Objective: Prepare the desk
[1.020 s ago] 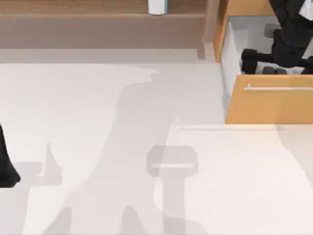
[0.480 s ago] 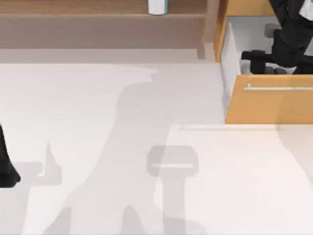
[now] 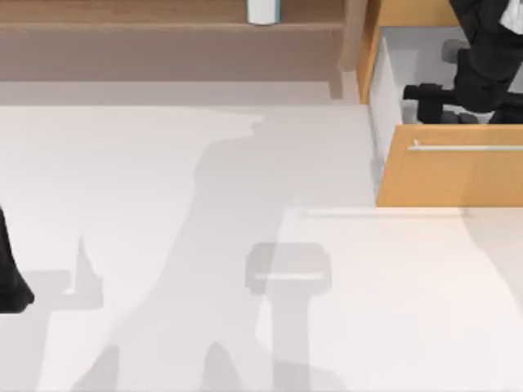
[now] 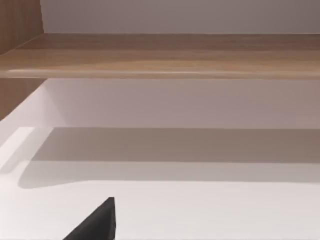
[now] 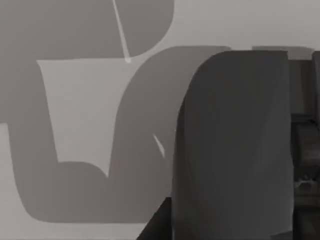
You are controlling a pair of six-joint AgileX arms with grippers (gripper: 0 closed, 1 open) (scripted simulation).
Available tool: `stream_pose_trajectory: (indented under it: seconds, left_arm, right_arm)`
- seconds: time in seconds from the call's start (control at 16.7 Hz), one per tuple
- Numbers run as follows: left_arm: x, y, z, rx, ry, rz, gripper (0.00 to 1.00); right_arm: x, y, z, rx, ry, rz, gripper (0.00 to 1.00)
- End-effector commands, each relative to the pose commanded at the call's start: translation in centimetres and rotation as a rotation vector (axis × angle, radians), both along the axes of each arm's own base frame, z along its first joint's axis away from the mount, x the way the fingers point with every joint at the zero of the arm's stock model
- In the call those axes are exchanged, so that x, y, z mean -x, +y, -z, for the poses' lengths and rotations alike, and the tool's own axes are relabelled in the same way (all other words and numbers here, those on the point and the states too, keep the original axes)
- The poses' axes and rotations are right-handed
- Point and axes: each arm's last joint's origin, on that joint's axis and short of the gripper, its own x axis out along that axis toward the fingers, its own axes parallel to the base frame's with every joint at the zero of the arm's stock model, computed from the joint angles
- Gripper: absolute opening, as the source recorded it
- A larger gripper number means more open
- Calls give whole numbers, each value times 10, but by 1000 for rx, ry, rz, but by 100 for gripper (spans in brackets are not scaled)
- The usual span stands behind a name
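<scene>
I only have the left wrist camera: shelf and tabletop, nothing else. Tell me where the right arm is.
Observer: The right gripper is down inside the drawer at the back right of the desk.
Operator: Report the drawer's state.
Observer: It's pulled open, with its silver handle facing the front.
Operator: Now place my left arm.
Observer: The left arm is parked at the desk's left edge.
</scene>
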Motion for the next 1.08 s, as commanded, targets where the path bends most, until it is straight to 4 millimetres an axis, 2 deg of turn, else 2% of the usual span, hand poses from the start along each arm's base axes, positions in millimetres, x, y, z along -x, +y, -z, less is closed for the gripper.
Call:
stream_pose_trajectory:
  seconds: [0.3, 0.48, 0.6, 0.72, 0.9, 1.08]
  left_arm:
    - [0, 0, 0, 0, 0, 0, 100]
    - [0, 0, 0, 0, 0, 0, 100]
    - [0, 0, 0, 0, 0, 0, 100]
    - [0, 0, 0, 0, 0, 0, 100]
    - [0, 0, 0, 0, 0, 0, 100]
    - [0, 0, 0, 0, 0, 0, 100]
  right_arm:
    - [0, 0, -2, -1, -4, 2, 0]
    - [6, -3, -21, -24, -25, 9, 0]
    - [15, -8, -48, -58, -63, 22, 0]
    - [27, -20, -85, -103, -138, 42, 0]
    - [49, -51, -134, -158, -255, 91, 0]
    - [77, -89, -167, -181, -348, 140, 0]
